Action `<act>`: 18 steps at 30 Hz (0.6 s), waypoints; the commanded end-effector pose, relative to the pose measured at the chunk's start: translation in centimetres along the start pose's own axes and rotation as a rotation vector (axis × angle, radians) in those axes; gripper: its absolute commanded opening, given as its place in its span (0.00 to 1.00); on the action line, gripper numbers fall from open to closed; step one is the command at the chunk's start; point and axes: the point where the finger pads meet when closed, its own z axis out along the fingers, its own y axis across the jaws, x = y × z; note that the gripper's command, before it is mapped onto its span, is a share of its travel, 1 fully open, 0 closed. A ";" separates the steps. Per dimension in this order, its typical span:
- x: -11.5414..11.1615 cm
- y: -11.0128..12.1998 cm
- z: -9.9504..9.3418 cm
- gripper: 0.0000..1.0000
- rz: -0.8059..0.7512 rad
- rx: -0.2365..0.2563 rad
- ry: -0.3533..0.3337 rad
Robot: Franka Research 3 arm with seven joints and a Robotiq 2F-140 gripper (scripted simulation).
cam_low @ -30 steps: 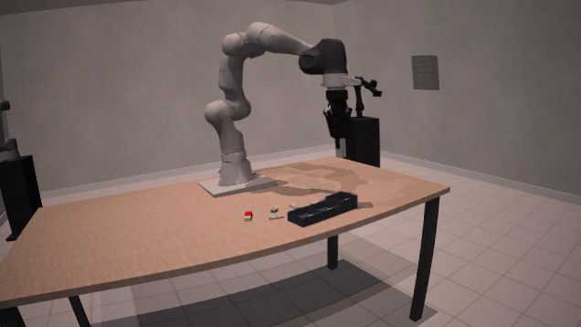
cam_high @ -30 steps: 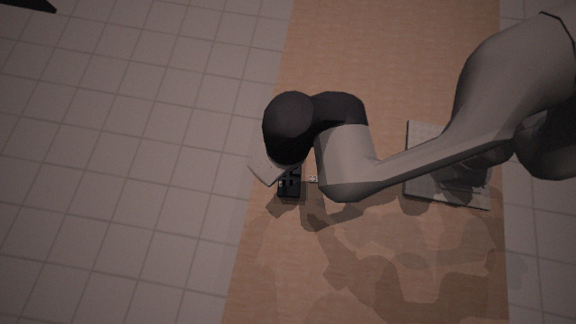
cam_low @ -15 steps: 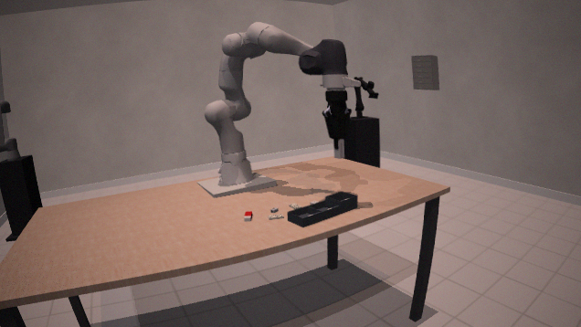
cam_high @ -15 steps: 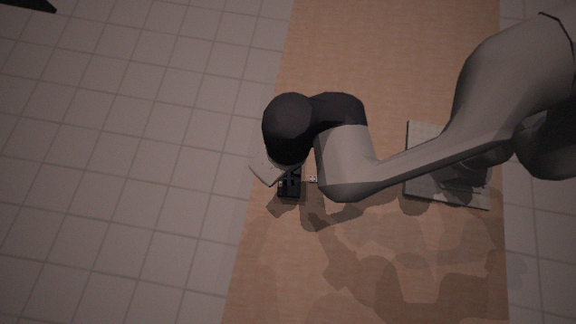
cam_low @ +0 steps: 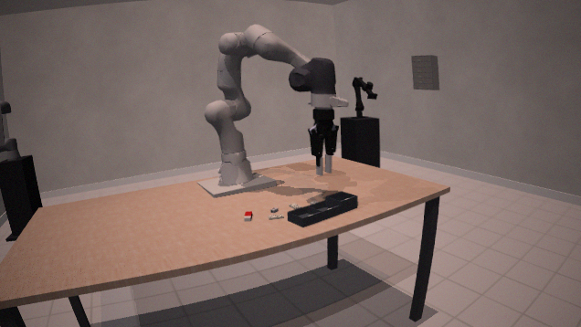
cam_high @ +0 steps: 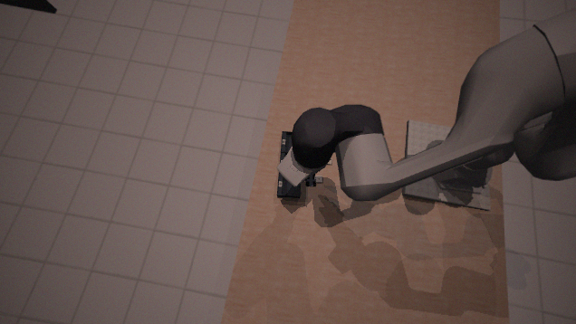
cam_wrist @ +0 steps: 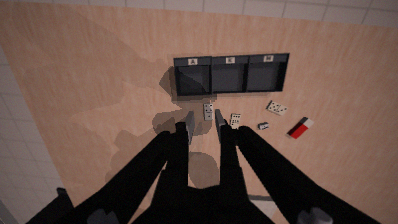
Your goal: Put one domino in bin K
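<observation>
Wrist view: gripper (cam_wrist: pixel 203 121) partly open, holding nothing, hanging high above table (cam_wrist: pixel 100 75). Three dominoes (cam_wrist: pixel 208 111), (cam_wrist: pixel 234 120), (cam_wrist: pixel 276 107) lying on table beside three-part black bin tray (cam_wrist: pixel 231 59), all outside it. Middle bin (cam_wrist: pixel 229 77) bare inside. Red-and-white block (cam_wrist: pixel 300 128) farther right.

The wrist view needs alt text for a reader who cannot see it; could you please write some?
The robot's black hand, fingers slightly apart and holding nothing, hangs above a wooden table. Beyond it sits a black three-compartment bin with small labels. Three dominoes, a small grey piece and a red-and-white block lie beside the bin.
</observation>
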 end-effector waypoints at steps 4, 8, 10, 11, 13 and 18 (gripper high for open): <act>-1.8 0.7 3.8 0.25 0.011 0.002 0.049; -2.8 0.9 5.1 0.25 0.011 0.002 0.049; -3.1 1.0 5.5 0.25 0.011 0.002 0.049; -3.0 1.0 5.5 0.25 0.011 0.002 0.049; -2.8 1.0 5.5 0.25 0.011 0.002 0.049; -2.5 1.1 5.5 0.25 0.011 0.002 0.049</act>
